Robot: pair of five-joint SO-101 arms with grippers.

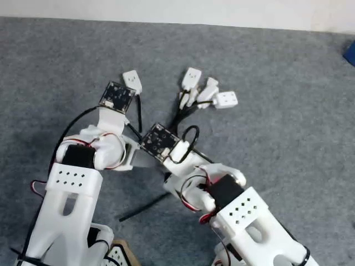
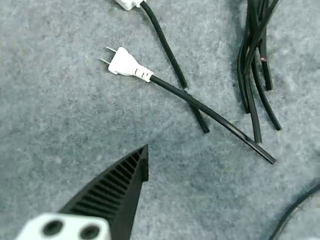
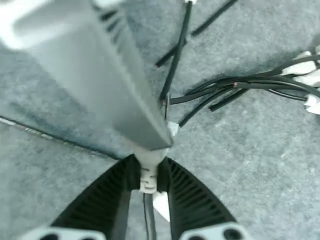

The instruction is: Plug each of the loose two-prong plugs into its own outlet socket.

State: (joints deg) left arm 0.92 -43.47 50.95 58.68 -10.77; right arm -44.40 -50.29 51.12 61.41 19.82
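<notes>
Left wrist view has my left pincer [image 2: 122, 187] near a loose white plug [image 2: 125, 64] lying flat on the grey carpet [image 2: 55, 125], its opening I cannot tell, while my right pincer [image 3: 148, 161] is closed tight on a second plug [image 3: 146, 182], white outlet sockets [image 1: 226, 100] clustered farther out.

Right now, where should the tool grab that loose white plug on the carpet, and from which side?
Probably its white body, from above, pinching the two-prong plug across its side edges. It lies flat, and this leaves the prongs free, clear of the black cable.
</notes>
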